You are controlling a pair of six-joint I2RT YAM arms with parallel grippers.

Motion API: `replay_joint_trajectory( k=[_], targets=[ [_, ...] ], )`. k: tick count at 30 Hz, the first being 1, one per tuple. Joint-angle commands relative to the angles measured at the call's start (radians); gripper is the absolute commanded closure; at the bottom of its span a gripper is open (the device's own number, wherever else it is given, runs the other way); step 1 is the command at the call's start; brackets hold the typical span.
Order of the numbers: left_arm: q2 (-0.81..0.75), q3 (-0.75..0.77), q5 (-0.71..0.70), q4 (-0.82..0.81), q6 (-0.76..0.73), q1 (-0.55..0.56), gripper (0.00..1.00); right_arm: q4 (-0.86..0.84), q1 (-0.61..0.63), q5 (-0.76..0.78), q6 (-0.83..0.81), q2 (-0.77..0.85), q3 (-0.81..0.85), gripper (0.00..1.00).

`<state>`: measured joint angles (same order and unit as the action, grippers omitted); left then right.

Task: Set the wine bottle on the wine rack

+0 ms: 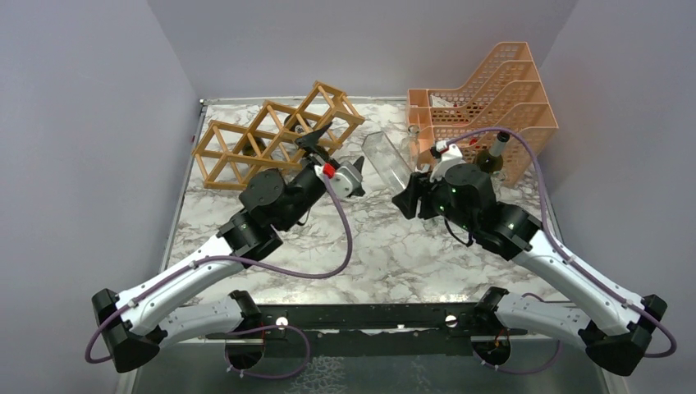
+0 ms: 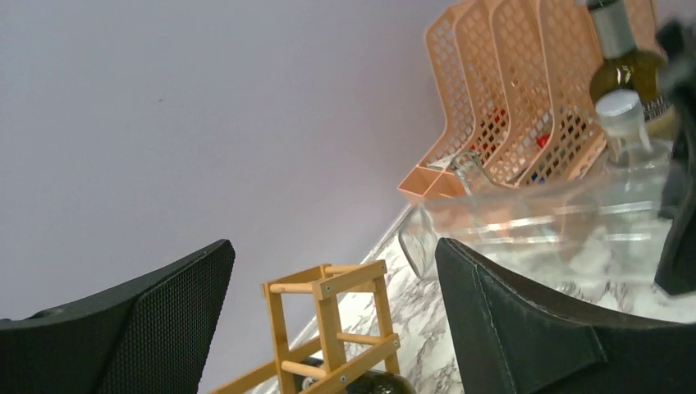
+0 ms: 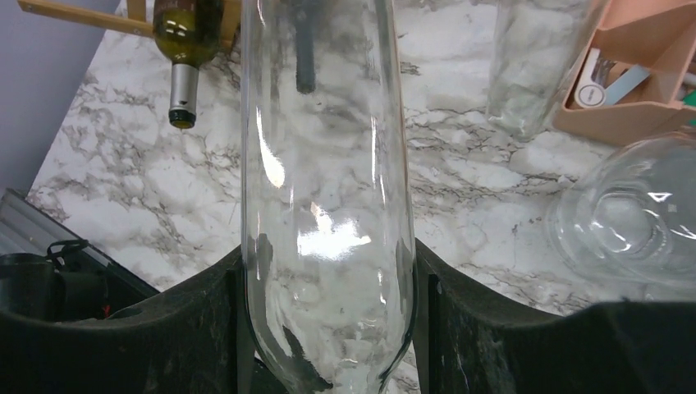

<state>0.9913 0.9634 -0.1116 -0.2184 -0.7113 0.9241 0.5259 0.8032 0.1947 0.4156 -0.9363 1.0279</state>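
Note:
The wooden lattice wine rack (image 1: 263,139) stands at the back left. A dark green bottle (image 3: 185,49) lies in it with its neck sticking out. My right gripper (image 1: 410,197) is shut on a clear glass wine bottle (image 1: 386,158) and holds it tilted above the table's middle. In the right wrist view that bottle (image 3: 328,164) fills the gap between the pads of the gripper (image 3: 328,275). My left gripper (image 1: 336,153) is open and empty beside the rack's right end. In the left wrist view the rack's corner (image 2: 328,320) shows between its fingers (image 2: 332,254).
A peach-orange mesh organiser (image 1: 492,90) stands at the back right. An upright green bottle (image 1: 492,154) stands in front of it. Clear glass bottles (image 3: 632,217) stand near the organiser's base. Purple walls close the back and sides.

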Motion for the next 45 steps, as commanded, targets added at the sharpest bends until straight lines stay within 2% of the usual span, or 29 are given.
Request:
replay_joint_trajectory(
  k=[1,6,11,20,27,39,45],
  targets=[
    [-0.060,0.008,-0.181,0.004,0.166,-0.001,0.01,-0.168,0.002,-0.070,0.026,-0.046,-0.018,0.98],
    [-0.104,-0.015,-0.303,-0.093,0.267,-0.001,0.01,-0.220,0.002,-0.144,0.064,-0.154,-0.009,0.99],
    [-0.084,0.017,-0.436,-0.072,0.349,-0.001,0.01,-0.291,0.014,-0.189,0.151,-0.262,-0.007,0.99],
    [-0.112,-0.051,-0.568,-0.116,0.351,-0.002,0.01,-0.385,0.103,-0.163,0.190,-0.476,0.106,0.99],
    [-0.141,-0.059,-0.624,-0.116,0.362,-0.005,0.01,-0.424,0.168,-0.146,0.189,-0.600,0.215,0.99],
    [-0.161,-0.072,-0.648,-0.134,0.332,-0.008,0.01,-0.395,0.177,-0.055,0.211,-0.788,0.389,0.99],
    [-0.143,-0.071,-0.650,-0.136,0.322,-0.010,0.01,-0.457,0.177,0.001,0.218,-0.843,0.436,0.99]
  ],
)
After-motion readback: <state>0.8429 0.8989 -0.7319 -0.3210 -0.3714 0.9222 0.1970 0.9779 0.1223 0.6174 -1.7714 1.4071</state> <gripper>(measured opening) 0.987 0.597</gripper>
